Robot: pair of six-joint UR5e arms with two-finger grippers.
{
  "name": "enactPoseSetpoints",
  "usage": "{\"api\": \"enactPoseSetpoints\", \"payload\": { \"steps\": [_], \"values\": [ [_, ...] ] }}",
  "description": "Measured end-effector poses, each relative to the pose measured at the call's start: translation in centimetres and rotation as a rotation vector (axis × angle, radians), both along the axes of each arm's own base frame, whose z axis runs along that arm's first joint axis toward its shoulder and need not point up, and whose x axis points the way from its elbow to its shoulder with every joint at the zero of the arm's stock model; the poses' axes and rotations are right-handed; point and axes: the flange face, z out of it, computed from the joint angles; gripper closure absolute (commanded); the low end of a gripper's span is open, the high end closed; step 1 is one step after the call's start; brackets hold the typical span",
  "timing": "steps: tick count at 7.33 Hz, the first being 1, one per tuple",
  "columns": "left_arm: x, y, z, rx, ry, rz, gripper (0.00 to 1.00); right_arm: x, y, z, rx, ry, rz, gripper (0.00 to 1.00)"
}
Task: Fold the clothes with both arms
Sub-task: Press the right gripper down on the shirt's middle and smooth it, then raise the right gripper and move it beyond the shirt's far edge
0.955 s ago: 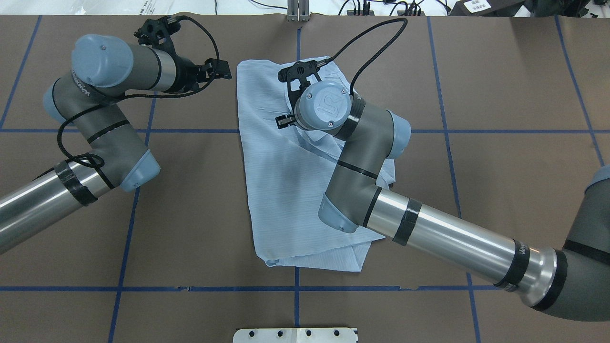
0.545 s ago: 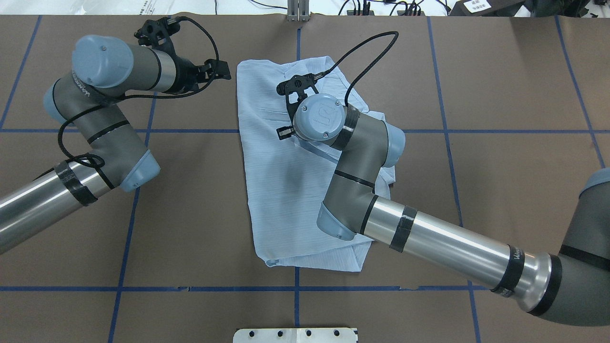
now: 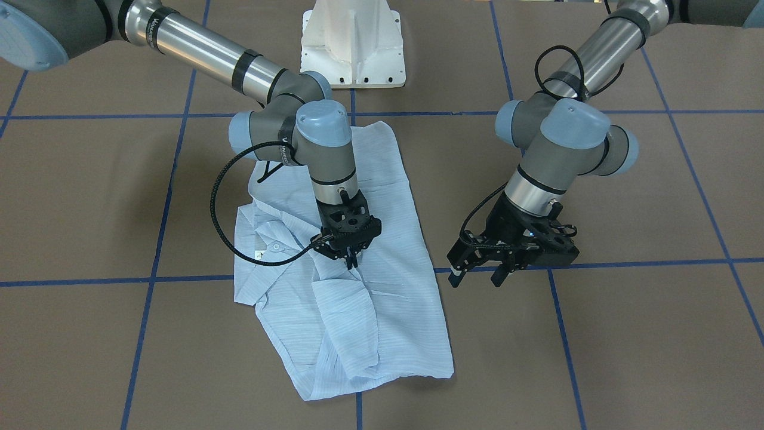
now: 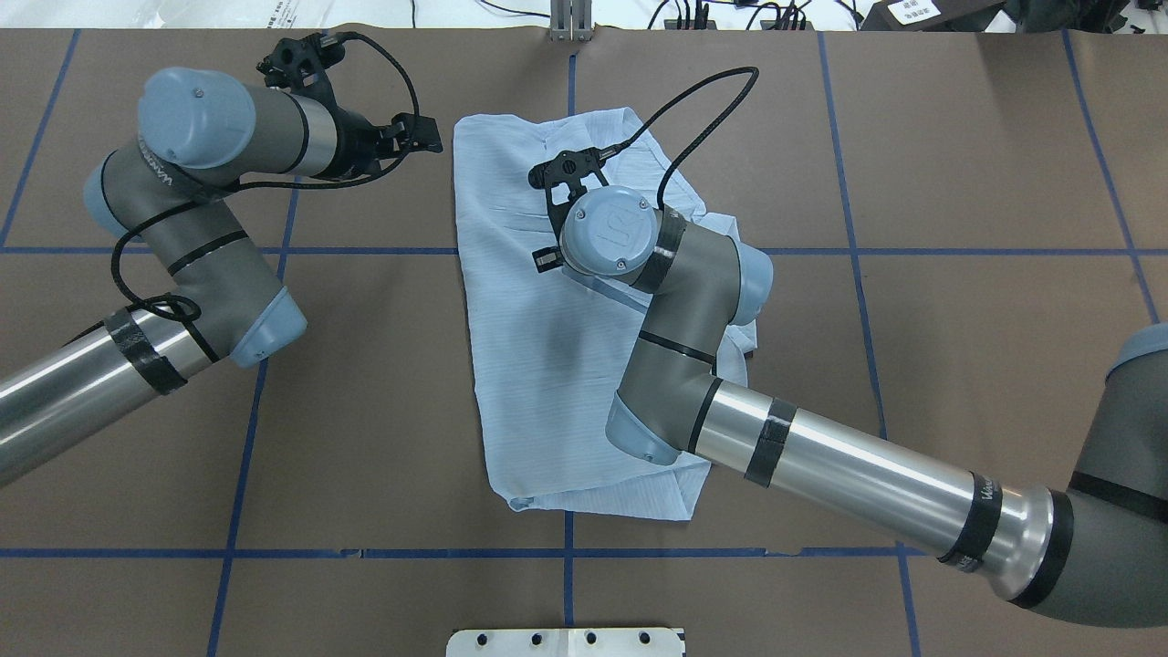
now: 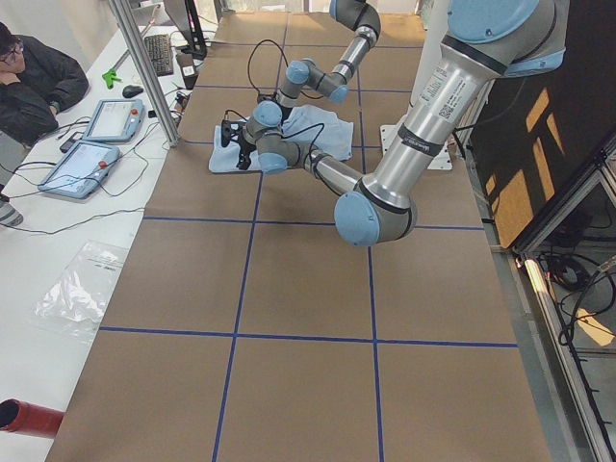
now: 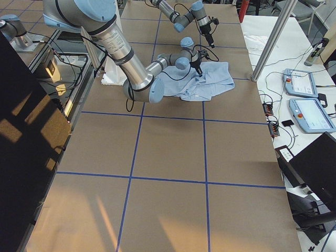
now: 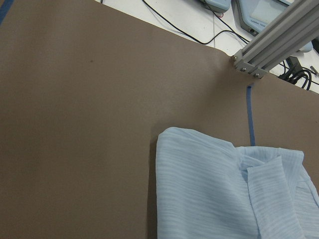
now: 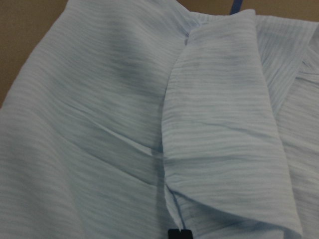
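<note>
The light blue striped shirt (image 3: 388,286) lies partly folded on the brown table and also shows in the overhead view (image 4: 520,365). My right gripper (image 3: 349,258) stands upright over the shirt's middle, shut on a folded strip of its fabric (image 8: 224,149). In the overhead view the wrist hides most of this gripper (image 4: 546,258). My left gripper (image 3: 477,275) is open and empty. It hovers well above the table beside the shirt's far corner (image 7: 209,189), apart from it, and also shows in the overhead view (image 4: 424,137).
The white pedestal base (image 3: 352,42) stands at the robot's side of the table. Blue tape lines (image 4: 237,456) cross the brown surface. An aluminium post (image 7: 274,35) stands at the far edge. An operator (image 5: 29,87) and tablets (image 6: 310,113) are beyond it.
My right wrist has shifted slightly toward the view's left and nearer the robot, uncovering more shirt on its right. The left arm has not moved.
</note>
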Motion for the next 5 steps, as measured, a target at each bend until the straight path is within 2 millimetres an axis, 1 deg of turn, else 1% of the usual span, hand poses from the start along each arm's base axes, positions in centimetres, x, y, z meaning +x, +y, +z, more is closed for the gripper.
{"api": "enactPoseSetpoints", "payload": {
  "steps": [2, 3, 4, 5],
  "values": [
    [0.1, 0.0, -0.4, 0.0, 0.006, -0.001, 0.01, 2.0, -2.0, 0.0, 0.001, -0.005, 0.028, 1.0],
    [0.1, 0.0, -0.7, 0.0, 0.01, -0.002, 0.01, 3.8, -3.5, 1.0, -0.003, 0.003, 0.049, 1.0],
    [0.2, 0.0, -1.0, 0.0, 0.012, -0.001, 0.01, 6.0, -4.8, 3.4, -0.012, 0.025, 0.07, 1.0],
    [0.3, 0.1, -1.1, -0.003, 0.014, -0.001, 0.01, 9.1, -6.2, 6.8, -0.031, 0.051, 0.081, 0.83]
  ]
}}
